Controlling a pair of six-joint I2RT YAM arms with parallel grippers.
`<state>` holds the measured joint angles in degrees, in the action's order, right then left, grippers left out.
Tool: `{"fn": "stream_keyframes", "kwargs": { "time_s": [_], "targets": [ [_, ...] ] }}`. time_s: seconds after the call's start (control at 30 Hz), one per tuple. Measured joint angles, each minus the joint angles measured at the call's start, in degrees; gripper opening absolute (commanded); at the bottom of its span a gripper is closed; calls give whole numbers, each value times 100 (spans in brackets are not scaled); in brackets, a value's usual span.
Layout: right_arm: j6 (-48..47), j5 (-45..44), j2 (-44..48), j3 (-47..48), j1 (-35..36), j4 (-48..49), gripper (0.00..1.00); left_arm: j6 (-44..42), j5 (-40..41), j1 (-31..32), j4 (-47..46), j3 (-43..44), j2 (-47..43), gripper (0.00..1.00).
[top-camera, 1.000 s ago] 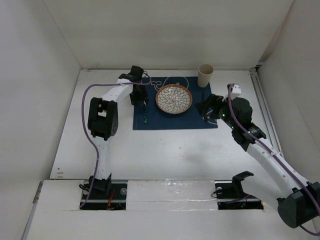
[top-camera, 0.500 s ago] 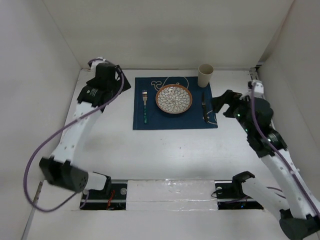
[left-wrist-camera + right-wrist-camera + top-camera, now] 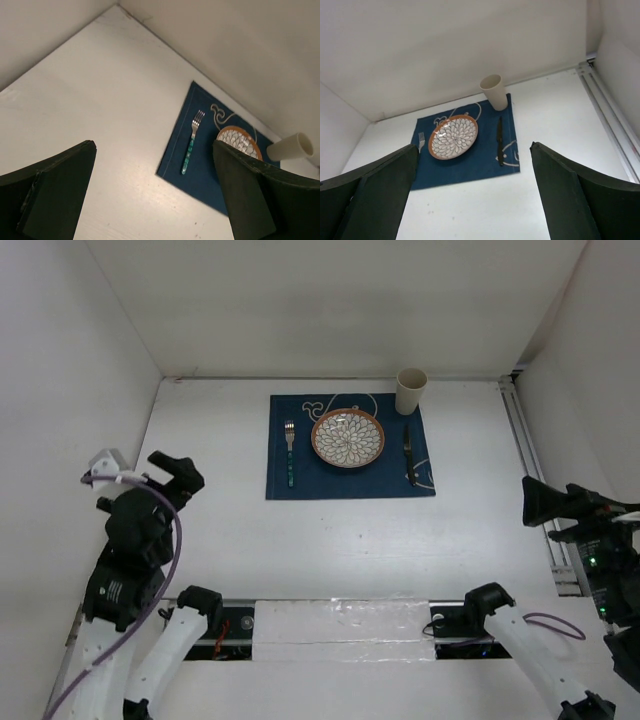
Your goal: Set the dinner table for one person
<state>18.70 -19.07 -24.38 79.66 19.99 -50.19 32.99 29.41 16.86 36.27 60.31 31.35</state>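
Setting: fork (image 3: 289, 452), plate (image 3: 347, 437), knife (image 3: 407, 454), cup (image 3: 410, 391) on mat (image 3: 300, 485); likely complete.
Hands: left gripper (image 3: 178, 473), right gripper (image 3: 530, 505) wide open, empty.
You: park arms near.

Soft, even overhead light; no glare.
The large matte-white rectangular table (image 3: 330, 540) shows only faint grey shadows; the left wrist view is dimmer and warmer, its near foreground soft, and straight edges lean toward frame corners.

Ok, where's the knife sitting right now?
In the top view the knife lies lengthwise on the right side of the navy placemat, just right of the plate and on the near side of the cup.
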Motion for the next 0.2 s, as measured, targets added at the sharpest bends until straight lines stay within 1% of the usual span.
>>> {"fn": "stream_keyframes", "kwargs": {
  "time_s": [0.1, 0.2],
  "targets": [
    [-9, -52, 247, 44, 2, -356, 100, 105, 212, 0, 13, -385, -782, 100],
    [37, -55, 404, -59, 2, -560, 100, 162, 321, 0, -33, -527, -1141, 100]
  ]
}}
